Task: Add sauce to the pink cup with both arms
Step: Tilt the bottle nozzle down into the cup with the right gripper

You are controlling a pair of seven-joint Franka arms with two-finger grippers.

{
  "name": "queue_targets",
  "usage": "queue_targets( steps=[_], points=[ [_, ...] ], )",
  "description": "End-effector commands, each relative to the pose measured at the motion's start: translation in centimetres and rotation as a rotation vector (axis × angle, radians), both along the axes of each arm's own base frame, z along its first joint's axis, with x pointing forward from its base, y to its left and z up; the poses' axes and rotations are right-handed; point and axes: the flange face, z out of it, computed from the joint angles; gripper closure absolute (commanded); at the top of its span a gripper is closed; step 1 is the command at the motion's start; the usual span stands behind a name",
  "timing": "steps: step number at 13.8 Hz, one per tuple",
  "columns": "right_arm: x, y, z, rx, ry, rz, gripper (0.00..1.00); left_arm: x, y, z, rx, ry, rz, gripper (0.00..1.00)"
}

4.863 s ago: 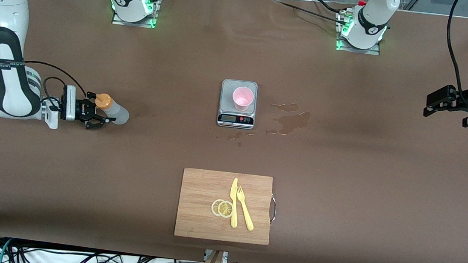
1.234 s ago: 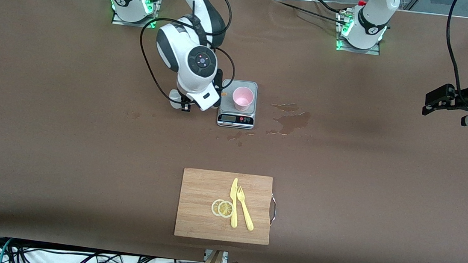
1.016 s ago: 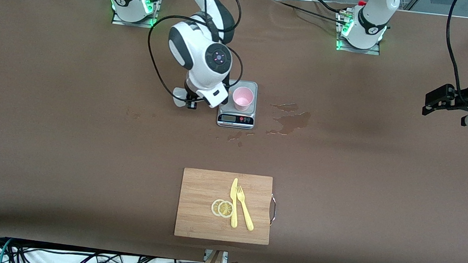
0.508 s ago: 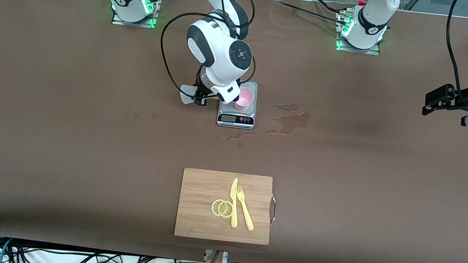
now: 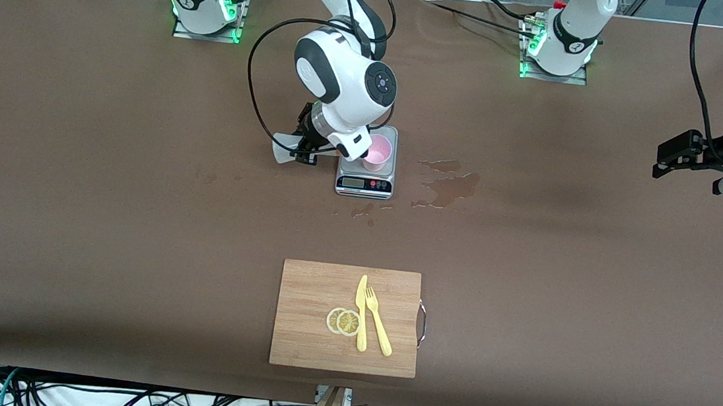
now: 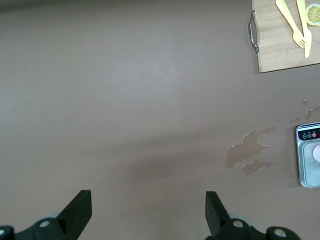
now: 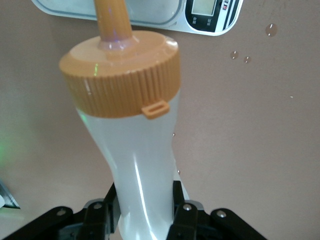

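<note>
Nearest the front camera: cutting board [image 5: 346,317] with lemon slices [image 5: 343,321], yellow knife [image 5: 361,312] and fork [image 5: 378,321]. Not part of the task.

Mid counter [image 5: 132,240]: kitchen scale [image 5: 365,178] with the pink cup [image 5: 376,152] standing upright on it. Wet spill [image 5: 446,184] beside the scale, toward the left arm's end.

Right gripper [image 5: 304,148] is over the counter just beside the scale, toward the right arm's end, clenched on the sauce bottle [image 7: 135,145]. The bottle is tipped close to horizontal, long axis pointing at the cup, base [image 5: 282,149] sticking out away from it. The key relation: the nozzle aims toward the cup along that axis; whether the tip has reached the rim I cannot tell, since the wrist hides it in the front view.

The right wrist view shows the orange cap [image 7: 120,72], with the nozzle over the scale platform; no cup visible there.

Left gripper [image 6: 145,212] is released, jaws wide, over bare counter at the left arm's end, waiting. The right arm is far nearer the cup. The left wrist view catches the scale at its edge, well apart.
</note>
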Motion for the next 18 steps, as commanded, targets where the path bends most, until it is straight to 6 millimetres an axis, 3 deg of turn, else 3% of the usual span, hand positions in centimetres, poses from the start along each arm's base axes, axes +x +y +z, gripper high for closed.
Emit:
queue_targets(
  steps=[1,10,18],
  points=[
    [0.4,1.1,0.4,-0.053,-0.032,0.016,0.57,-0.1,0.4,0.4,-0.005,0.001,0.014,0.0],
    [1.5,2.5,0.6,-0.111,-0.06,0.01,0.57,-0.3,0.6,0.8,-0.003,-0.004,0.029,0.0],
    [1.1,3.1,1.3,-0.157,-0.082,0.028,0.57,-0.7,1.4,1.0,-0.002,0.009,0.041,0.0]
  ],
)
